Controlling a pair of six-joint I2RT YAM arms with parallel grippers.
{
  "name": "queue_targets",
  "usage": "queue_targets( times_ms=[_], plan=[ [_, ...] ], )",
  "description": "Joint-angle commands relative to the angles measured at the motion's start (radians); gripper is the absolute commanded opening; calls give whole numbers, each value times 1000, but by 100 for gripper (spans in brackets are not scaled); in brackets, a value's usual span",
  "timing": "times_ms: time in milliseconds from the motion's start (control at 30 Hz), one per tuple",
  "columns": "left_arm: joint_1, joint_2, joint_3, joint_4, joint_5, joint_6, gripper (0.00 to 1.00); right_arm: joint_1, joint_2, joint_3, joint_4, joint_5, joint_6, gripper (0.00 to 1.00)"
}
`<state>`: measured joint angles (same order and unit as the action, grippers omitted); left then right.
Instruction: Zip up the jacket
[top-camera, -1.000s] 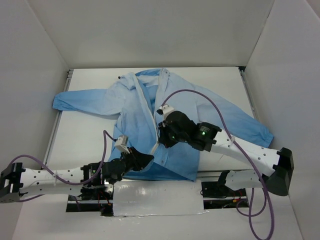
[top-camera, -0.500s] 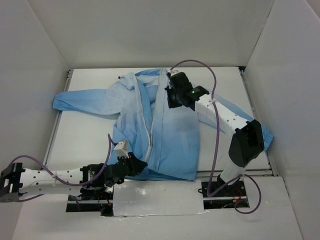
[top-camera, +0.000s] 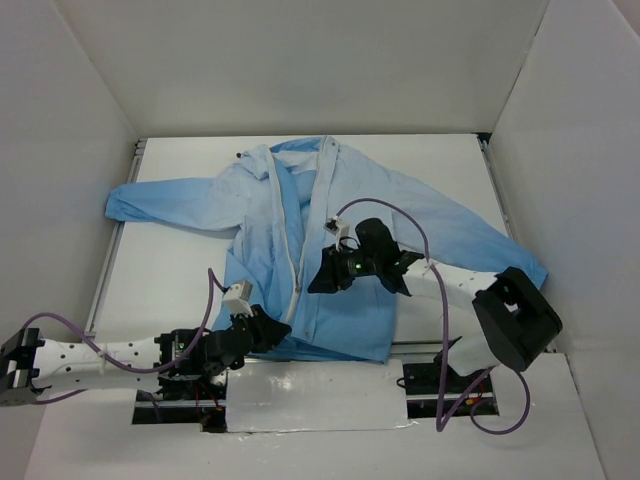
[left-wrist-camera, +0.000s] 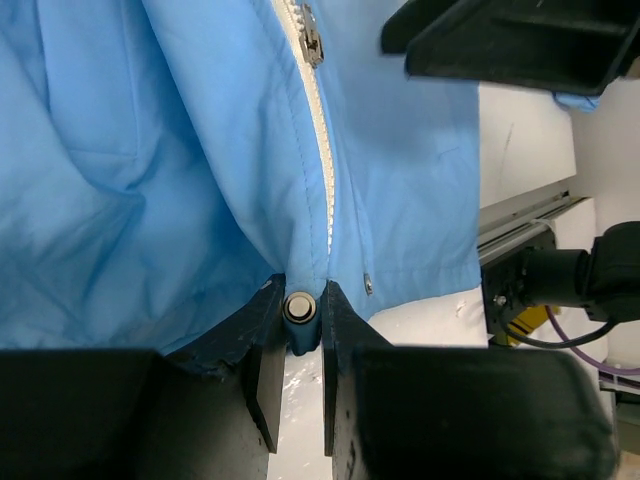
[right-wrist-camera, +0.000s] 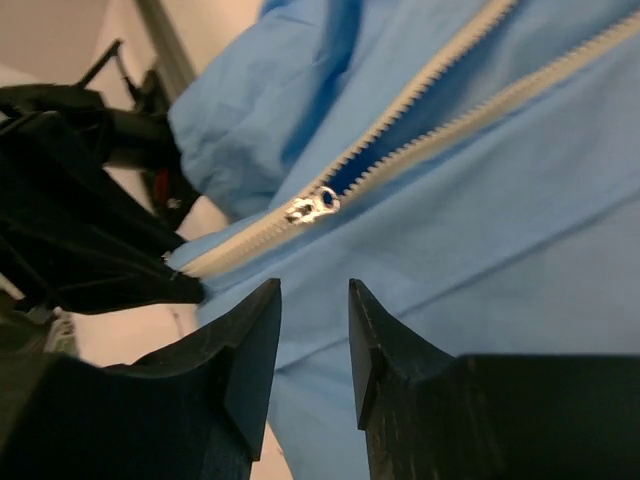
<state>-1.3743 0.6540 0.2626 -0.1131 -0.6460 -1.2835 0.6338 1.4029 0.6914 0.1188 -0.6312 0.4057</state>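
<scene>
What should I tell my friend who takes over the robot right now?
Left hand: shut on the jacket, at its hem under the slider.
Right hand: open, empty, hovering by the slider.
Jacket lies spread on the table.
Done: zipped a short way up from the hem.
Left to do: grip the slider, pull it up to the collar.

The jacket (top-camera: 350, 312) is thin, matt light-blue cloth, softly creased. Its zipper (left-wrist-camera: 322, 180) has dull white teeth, and the slider (right-wrist-camera: 312, 207) is shiny metal. The fingers (left-wrist-camera: 262, 370) of the left gripper (left-wrist-camera: 300, 305) and right gripper (right-wrist-camera: 312, 300) look like matt black plastic. The table (top-camera: 170, 270) is smooth white.
</scene>
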Motion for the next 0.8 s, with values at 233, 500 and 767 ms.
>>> queue_targets(
  times_ms=[233, 500, 767],
  plan=[
    [-8, -13, -17, 105, -3, 35, 0, 6, 218, 8, 536, -197, 159, 45],
    [-8, -17, -5, 105, -7, 52, 0, 6, 237, 10, 533, -223, 151, 43],
    [-8, -22, 1, 93, -23, 59, 0, 6, 245, -9, 522, -234, 148, 31]
  ],
)
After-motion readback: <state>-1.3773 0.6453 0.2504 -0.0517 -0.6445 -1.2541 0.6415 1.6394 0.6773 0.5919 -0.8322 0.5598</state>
